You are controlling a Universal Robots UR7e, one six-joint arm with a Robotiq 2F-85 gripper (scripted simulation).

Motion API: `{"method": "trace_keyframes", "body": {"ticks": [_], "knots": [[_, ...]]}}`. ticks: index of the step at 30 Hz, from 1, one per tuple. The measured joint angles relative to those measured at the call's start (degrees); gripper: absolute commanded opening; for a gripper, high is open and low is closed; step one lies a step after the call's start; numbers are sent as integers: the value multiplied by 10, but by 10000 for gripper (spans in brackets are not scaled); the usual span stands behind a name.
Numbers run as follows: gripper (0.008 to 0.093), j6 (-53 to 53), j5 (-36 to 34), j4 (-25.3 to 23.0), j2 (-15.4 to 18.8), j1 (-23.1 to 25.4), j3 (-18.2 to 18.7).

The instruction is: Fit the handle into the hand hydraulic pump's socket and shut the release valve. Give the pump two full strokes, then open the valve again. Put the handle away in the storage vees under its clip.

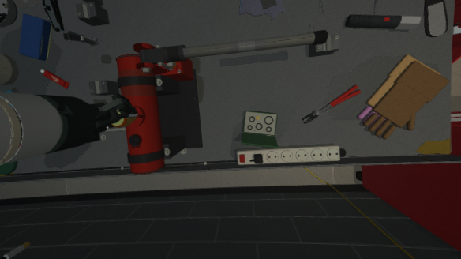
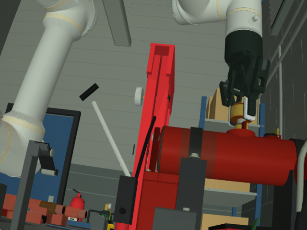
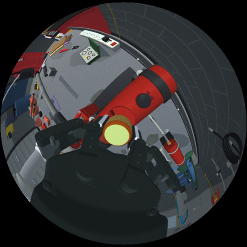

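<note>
The release valve knob [image 3: 117, 133], a knurled orange knob with a pale yellow face, stands on top of the red pump body [image 1: 141, 122], and the fingers of my gripper [image 3: 118, 130] are clamped on its two sides. From the second side camera the knob [image 2: 238, 112] sits on a short stem above the red cylinder [image 2: 228, 154], with my gripper [image 2: 244, 109] coming straight down on it. The grey handle [image 1: 252, 44] with its black grip runs from the pump's socket toward the right, its far end by a grey bracket [image 1: 323, 46].
The bench edge [image 1: 237, 164] runs just in front of the pump, with a white power strip [image 1: 289, 154] along it. A green O-ring box [image 1: 259, 127], red-handled pliers [image 1: 332, 104] and a work glove [image 1: 402, 98] lie to the right.
</note>
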Motion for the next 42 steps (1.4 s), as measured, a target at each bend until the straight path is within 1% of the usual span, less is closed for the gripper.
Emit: {"method": "trace_keyframes", "body": {"ticks": [9, 39, 42], "knots": [[80, 0, 0, 0, 0, 0, 0], [675, 0, 0, 0, 0, 0, 0], [680, 0, 0, 0, 0, 0, 0]]}}
